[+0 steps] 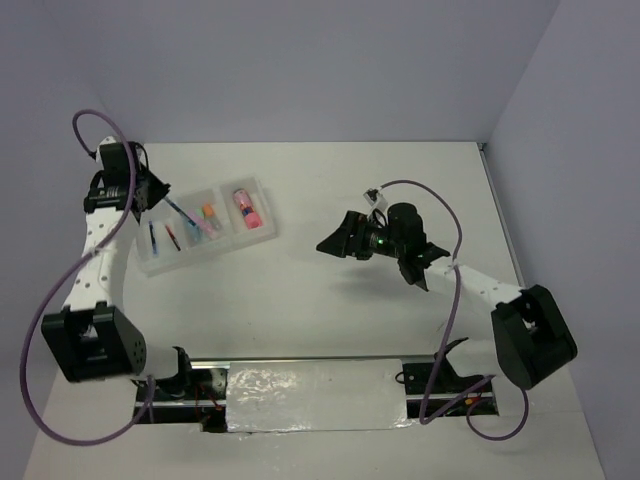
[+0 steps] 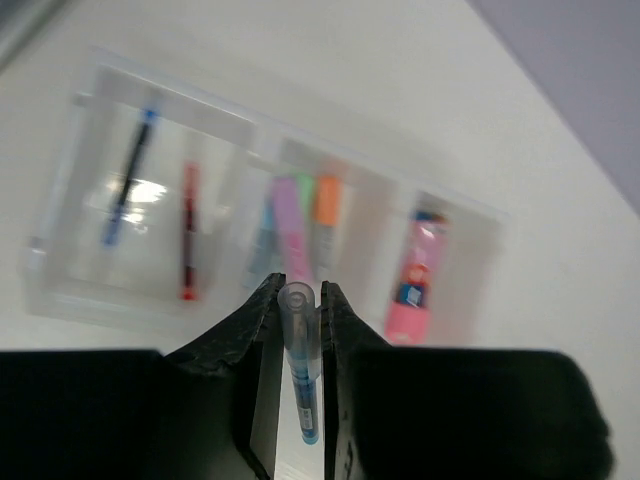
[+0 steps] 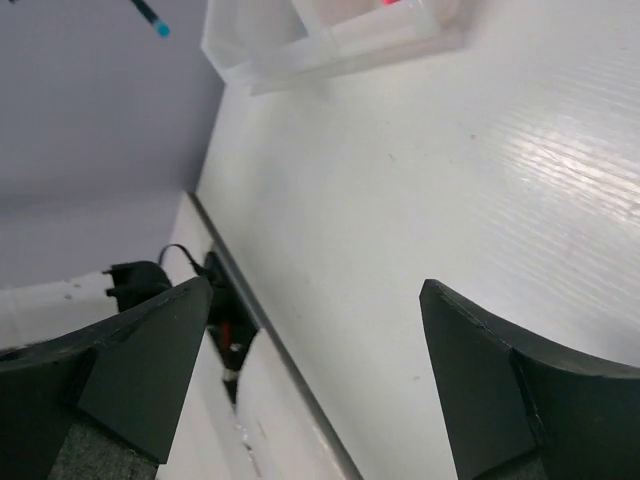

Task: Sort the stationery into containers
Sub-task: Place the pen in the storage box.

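My left gripper (image 2: 298, 292) is shut on a thin blue pen (image 2: 303, 380) with a clear cap, held above the translucent tray (image 2: 60, 260). In the top view this gripper (image 1: 163, 196) hangs over the tray's (image 1: 262, 190) left end, and the pen (image 1: 182, 213) slants toward the middle compartment. The left compartment holds a dark-blue pen (image 2: 128, 178) and a red pen (image 2: 189, 232). Lilac (image 2: 293, 236), orange (image 2: 327, 198) and green (image 2: 304, 187) highlighters lie in the middle one. A pink-red marker (image 2: 414, 285) fills the right one. My right gripper (image 1: 335, 243) (image 3: 315, 290) is open and empty over bare table.
The table's near edge, with a metal rail (image 1: 320, 360) and cables (image 3: 165, 262), lies below the right gripper. Walls close the table at the back and right. A tray corner (image 3: 330, 45) shows at the top of the right wrist view.
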